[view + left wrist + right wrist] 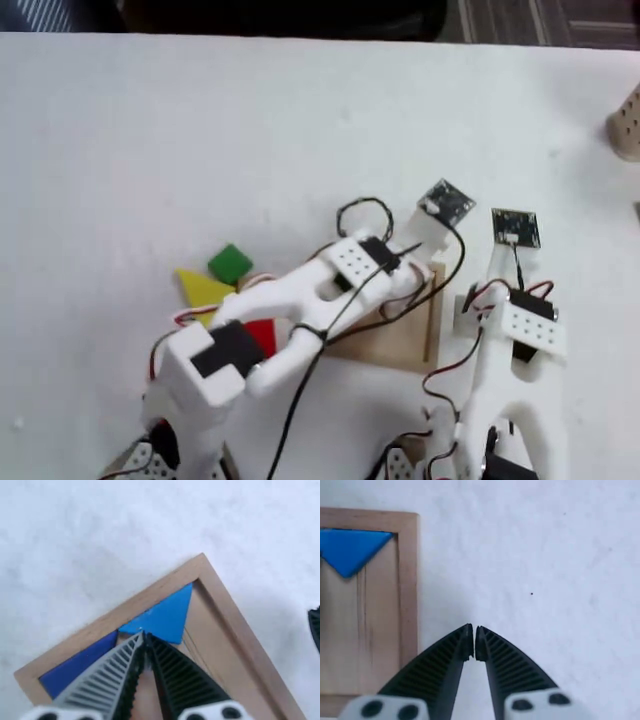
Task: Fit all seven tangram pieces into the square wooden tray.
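Observation:
The square wooden tray (432, 322) lies under the left arm (330, 285). Inside it, a light blue triangle (164, 616) sits in a corner with a dark blue piece (79, 663) beside it along the rim (150, 596). My left gripper (145, 641) is shut, its tips at the edge of the light blue triangle. My right gripper (473, 643) is shut over bare white table, just outside the tray's rim (409, 580), and the light blue triangle (350, 547) lies beyond it. A green square (230, 263), a yellow triangle (203, 287) and a red piece (262, 335) lie on the table left of the tray.
The right arm (522, 330) stands close to the tray's right side. A beige perforated object (628, 125) sits at the table's right edge. The table's far edge runs along the top of the high view, with broad white surface before it.

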